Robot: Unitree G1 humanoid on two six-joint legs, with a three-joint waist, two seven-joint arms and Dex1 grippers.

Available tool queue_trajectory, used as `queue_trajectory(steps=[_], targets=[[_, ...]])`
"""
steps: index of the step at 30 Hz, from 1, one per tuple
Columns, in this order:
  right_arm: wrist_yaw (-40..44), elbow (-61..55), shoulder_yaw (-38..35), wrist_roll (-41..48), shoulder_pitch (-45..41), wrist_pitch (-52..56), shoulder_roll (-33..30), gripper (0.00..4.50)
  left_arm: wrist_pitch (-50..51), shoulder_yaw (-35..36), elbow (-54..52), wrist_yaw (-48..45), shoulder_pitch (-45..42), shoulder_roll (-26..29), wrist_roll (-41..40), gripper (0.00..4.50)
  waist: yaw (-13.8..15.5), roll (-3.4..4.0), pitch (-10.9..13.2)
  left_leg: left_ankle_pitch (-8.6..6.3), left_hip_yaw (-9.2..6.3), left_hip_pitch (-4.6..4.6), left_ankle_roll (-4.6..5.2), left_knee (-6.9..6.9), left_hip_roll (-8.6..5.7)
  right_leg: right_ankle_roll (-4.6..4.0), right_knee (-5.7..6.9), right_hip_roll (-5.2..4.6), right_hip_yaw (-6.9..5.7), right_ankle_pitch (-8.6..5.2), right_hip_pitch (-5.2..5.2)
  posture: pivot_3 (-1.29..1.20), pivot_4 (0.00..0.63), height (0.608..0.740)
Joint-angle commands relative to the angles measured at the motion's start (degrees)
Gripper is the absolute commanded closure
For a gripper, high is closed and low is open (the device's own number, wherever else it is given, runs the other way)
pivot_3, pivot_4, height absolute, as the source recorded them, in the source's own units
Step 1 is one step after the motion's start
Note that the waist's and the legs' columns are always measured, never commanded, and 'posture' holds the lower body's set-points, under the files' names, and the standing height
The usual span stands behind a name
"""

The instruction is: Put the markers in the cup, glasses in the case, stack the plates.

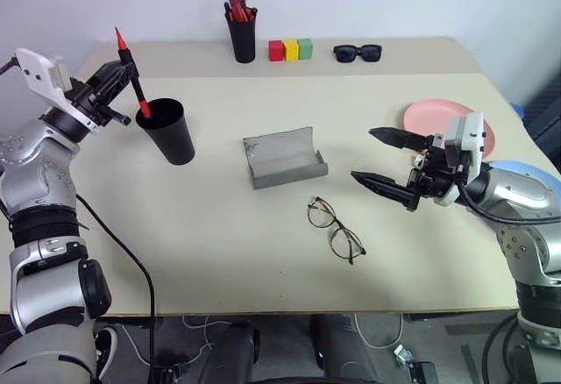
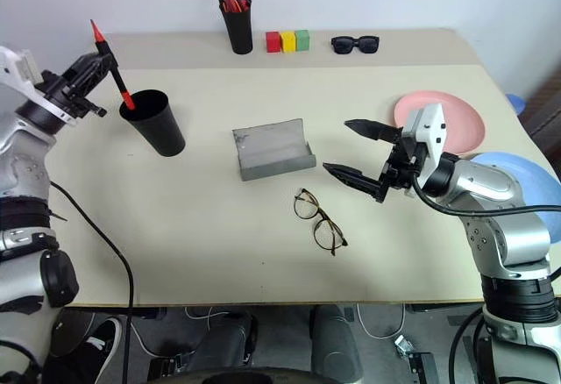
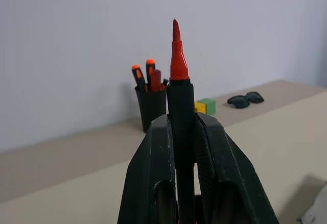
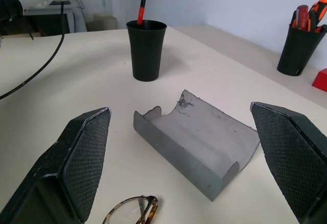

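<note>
The desk (image 1: 219,252) carries everything. At its right edge lie the plates: the pink plate (image 1: 429,117) farther back, the blue plate (image 1: 530,178) nearer, apart and unstacked. Both look light, stiff and slick, so I judge a pinch at the rim the surest hold.

In the middle sits the grey case (image 1: 282,160), lid open, hollow facing up. At far left stands the cup (image 1: 169,130), wide-mouthed and probably easy to tip if knocked.

The right gripper (image 1: 386,163) hovers right of the case with its fingers spread wide and nothing between them. The left gripper (image 1: 114,81) is clamped on a marker (image 1: 131,77), held tilted, lower end at the cup's mouth and upper tip pointing up; the marker is light and rigid, gripped mid-body.

Near the centre, just nearer than the case, lie the glasses (image 1: 335,229), arms folded. Their thin wire frame looks fragile and springy; the bridge or a rim seems safer to take than a lens.
</note>
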Motion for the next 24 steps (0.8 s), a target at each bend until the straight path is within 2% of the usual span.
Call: queue_trajectory(steps=[1, 6, 14, 19, 24], targets=[[-0.36, -2.34, -1.61, 0.59, -0.11, -0.51, -0.26, 0.00, -0.79, 0.40, -0.87, 0.85, 0.38, -1.03, -1.08, 4.49, 0.08, 0.00, 0.00, 0.00, 0.00, 0.00, 0.00, 0.00, 0.00, 0.00, 0.00, 0.00, 0.00, 0.00, 0.00, 0.00, 0.150, 0.740], [-0.68, -2.66, -1.65, 0.76, -0.10, -0.29, -0.25, 0.00, -1.15, -0.54, -1.96, 1.59, 1.06, -3.00, -0.43, 4.49, 0.13, 0.00, 0.00, 0.00, 0.00, 0.01, 0.00, 0.01, -0.01, 0.00, 0.00, -0.01, 0.00, 0.00, 0.02, 0.00, 0.150, 0.740], [0.03, -4.06, -2.14, 2.41, 0.86, 0.13, -0.28, 0.00, -0.33, -1.29, -3.63, 1.49, 2.40, -3.40, -0.63, 4.49, 0.04, 0.00, 0.00, 0.00, 0.00, 0.01, 0.00, -0.01, 0.00, 0.00, 0.00, 0.00, 0.00, 0.00, 0.01, 0.00, 0.150, 0.740], [-0.46, -5.57, -3.80, 7.25, -0.02, 1.48, 0.61, 0.00, -0.10, -1.84, -4.68, 1.90, 2.72, -3.48, -0.33, 4.49, 0.12, -0.01, 0.00, 0.00, 0.00, 0.01, 0.00, -0.01, 0.00, 0.00, -0.01, -0.01, 0.00, 0.00, 0.01, 0.00, 0.150, 0.740], [-0.31, -6.26, -3.34, 6.85, 0.20, 1.06, 0.25, 0.00, -0.47, -2.77, -4.87, 2.55, 2.94, -3.46, 0.59, 4.49, 0.11, 0.00, 0.00, 0.00, -0.01, 0.02, 0.00, -0.01, 0.00, 0.00, -0.01, -0.01, 0.00, 0.00, 0.02, 0.00, 0.150, 0.740]])
